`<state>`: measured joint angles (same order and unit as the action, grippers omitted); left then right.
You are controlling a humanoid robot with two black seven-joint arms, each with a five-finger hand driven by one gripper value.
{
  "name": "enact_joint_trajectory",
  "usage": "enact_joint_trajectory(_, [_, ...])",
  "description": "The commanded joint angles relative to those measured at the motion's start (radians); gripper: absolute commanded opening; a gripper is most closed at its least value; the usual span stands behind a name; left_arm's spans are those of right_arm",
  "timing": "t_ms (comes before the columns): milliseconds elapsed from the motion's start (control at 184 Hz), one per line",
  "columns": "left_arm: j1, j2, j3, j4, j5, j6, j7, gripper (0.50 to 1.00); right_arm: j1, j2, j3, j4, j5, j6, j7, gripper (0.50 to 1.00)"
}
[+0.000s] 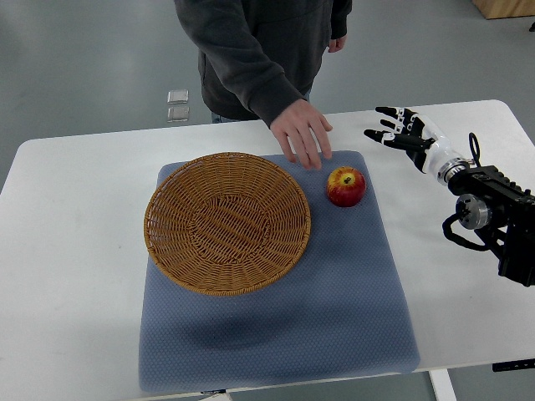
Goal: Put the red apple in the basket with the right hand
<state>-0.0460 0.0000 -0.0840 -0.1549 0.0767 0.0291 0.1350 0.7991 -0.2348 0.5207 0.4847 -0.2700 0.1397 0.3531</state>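
The red apple (345, 185) sits upright on a blue-grey mat (334, 309), near the mat's far right corner, stem dimple facing up. Just beside it to the left, with a narrow strip of mat between them, lies a round wicker basket (171, 242) covering the mat's far left portion; nothing is inside it. The mat lies on a white tabletop (67, 251). The robot's right hand (399, 130) hovers over the tabletop's far right area, beyond the mat's right edge and well apart from the apple, its black-and-white fingers (378, 135) spread wide and holding nothing. A person in a dark sweatshirt stands at the table's far edge, one hand (302, 132) reaching down to the mat's far edge, fingertips just behind the apple.
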Motion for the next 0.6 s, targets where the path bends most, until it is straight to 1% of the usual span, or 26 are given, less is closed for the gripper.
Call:
enact_joint_trajectory(0, [0.0, 0.0, 0.001, 0.0, 0.002, 0.0, 0.0, 1.0, 0.0, 0.002, 0.001, 0.0, 0.0, 0.0, 0.003, 0.924])
enact_joint_trajectory(593, [0.0, 0.0, 0.0, 0.002, 0.002, 0.0, 0.0, 1.0, 0.002, 0.002, 0.005, 0.0, 0.0, 0.0, 0.003, 0.924])
